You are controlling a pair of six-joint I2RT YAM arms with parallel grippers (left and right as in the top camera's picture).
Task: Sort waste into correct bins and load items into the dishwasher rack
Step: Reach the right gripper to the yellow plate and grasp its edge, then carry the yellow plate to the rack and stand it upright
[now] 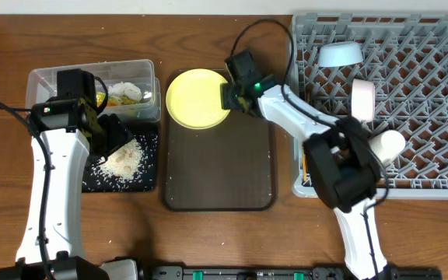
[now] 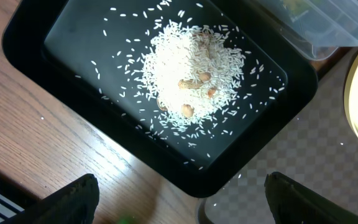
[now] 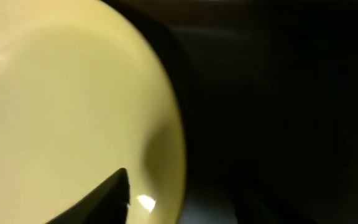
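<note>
My left gripper [image 2: 178,208] hangs spread over loose white rice [image 2: 191,81] in the shallow black rectangular tray [image 2: 67,43]. My right gripper [image 1: 229,98] sits at the glossy round yellow plate [image 1: 193,97]; I cannot tell its grip.

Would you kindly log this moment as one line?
left gripper open above rice in shallow black tray | right gripper at round yellow plate rim, grip unclear

A wooden table [image 1: 208,241] fills the scene, its top a warm mid-brown with long grain running left to right and darker streaks here and there. Light falls evenly from above, and shadows on the wood are soft and short. In the left wrist view the boards carry a pale sheen. A brown tray [image 1: 218,167] with a fine checked surface lies at the middle of the table. Along the near edge runs a black rail [image 1: 232,272] with small green fittings.
</note>
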